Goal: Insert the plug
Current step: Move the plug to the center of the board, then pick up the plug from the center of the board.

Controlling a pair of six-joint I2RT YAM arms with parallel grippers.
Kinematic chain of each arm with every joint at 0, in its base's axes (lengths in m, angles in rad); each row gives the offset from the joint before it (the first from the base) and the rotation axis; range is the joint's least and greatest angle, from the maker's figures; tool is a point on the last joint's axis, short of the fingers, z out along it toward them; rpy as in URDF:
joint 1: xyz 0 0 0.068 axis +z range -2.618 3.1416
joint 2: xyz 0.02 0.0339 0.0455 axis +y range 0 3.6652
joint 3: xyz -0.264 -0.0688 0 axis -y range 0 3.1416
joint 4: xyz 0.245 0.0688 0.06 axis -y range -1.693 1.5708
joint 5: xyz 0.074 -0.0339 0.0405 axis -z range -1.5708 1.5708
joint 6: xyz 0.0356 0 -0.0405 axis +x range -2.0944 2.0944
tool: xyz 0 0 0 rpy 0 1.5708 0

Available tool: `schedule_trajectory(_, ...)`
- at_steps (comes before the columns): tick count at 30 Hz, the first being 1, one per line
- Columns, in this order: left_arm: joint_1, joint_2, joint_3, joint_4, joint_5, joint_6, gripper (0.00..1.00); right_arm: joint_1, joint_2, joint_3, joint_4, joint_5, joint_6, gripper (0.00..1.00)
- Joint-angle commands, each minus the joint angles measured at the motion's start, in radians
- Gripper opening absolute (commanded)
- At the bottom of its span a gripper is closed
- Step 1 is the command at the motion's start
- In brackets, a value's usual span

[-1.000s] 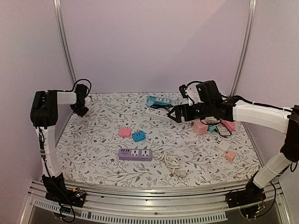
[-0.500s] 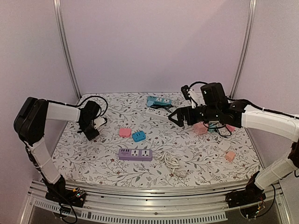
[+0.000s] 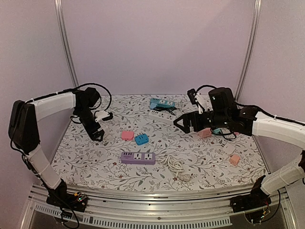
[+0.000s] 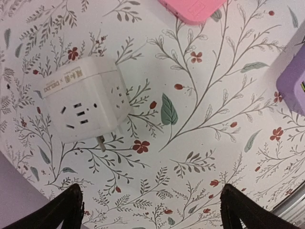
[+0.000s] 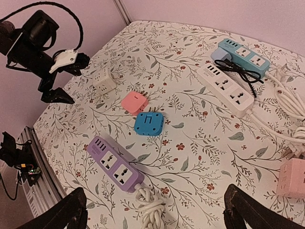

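A white cube plug [image 4: 83, 98] lies on the flowered mat with a metal prong showing at its lower edge; it also shows in the right wrist view [image 5: 104, 82]. My left gripper [image 4: 155, 210] hovers open just above the mat beside it, nothing between its fingers; it is at the mat's left [image 3: 97, 135]. The purple power strip [image 3: 137, 157] [image 5: 114, 163] lies near the front centre, its corner at the left wrist view's right edge [image 4: 293, 81]. My right gripper [image 3: 183, 125] [image 5: 157, 212] hangs open and empty above the mat's middle.
A pink adapter [image 3: 127, 135] and a blue adapter [image 3: 141, 139] lie side by side behind the purple strip. A coiled white cord [image 3: 174, 164] trails from the strip. White [image 3: 159, 116] and teal [image 3: 162, 103] strips lie at the back; a pink cube [image 3: 205, 132] and a peach adapter [image 3: 234, 160] lie right.
The left arm has swung from the back-left corner forward over the mat, and its jaws have opened wide. The right arm has shifted slightly, still open.
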Motion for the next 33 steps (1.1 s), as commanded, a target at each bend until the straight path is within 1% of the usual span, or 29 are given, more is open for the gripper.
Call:
schedule_trajectory(1, 0.029, 0.035, 0.144, -0.117, 0.123, -0.015, 1.0, 0.009, -0.042, -0.021, 0.0, 0.025, 0.007, 0.99)
schedule_trajectory(7, 0.054, 0.182, 0.323, -0.092, 0.073, -0.072, 1.0, 0.009, -0.066, -0.016, -0.014, 0.045, -0.008, 0.99)
schedule_trajectory(9, 0.057, 0.236, 0.369, -0.084, 0.06, -0.083, 0.99, 0.008, -0.07, -0.016, -0.015, 0.05, -0.013, 0.99)
schedule_trajectory(11, 0.055, 0.279, 0.39, -0.06, 0.015, -0.086, 0.99, 0.009, -0.069, -0.016, -0.018, 0.053, -0.014, 0.99)
schedule_trajectory(15, 0.055, 0.329, 0.384, -0.014, -0.052, -0.077, 0.99, 0.008, -0.064, -0.019, -0.029, 0.058, -0.007, 0.99)
schedule_trajectory(18, 0.063, 0.339, 0.349, 0.026, -0.086, -0.071, 0.99, 0.008, -0.066, -0.028, -0.028, 0.065, -0.005, 0.99)
schedule_trajectory(25, 0.072, 0.378, 0.286, 0.065, -0.044, -0.082, 0.99, 0.008, -0.038, -0.013, -0.029, 0.062, -0.009, 0.99)
schedule_trajectory(28, 0.072, 0.392, 0.279, 0.081, -0.035, -0.087, 0.94, 0.008, -0.028, -0.001, -0.029, 0.053, -0.01, 0.99)
schedule_trajectory(31, 0.072, 0.397, 0.274, 0.085, -0.019, -0.087, 0.84, 0.009, -0.025, -0.002, -0.03, 0.053, -0.009, 0.99)
schedule_trajectory(33, 0.072, 0.396, 0.272, 0.089, -0.012, -0.087, 0.76, 0.008, -0.026, -0.006, -0.031, 0.056, -0.007, 0.99)
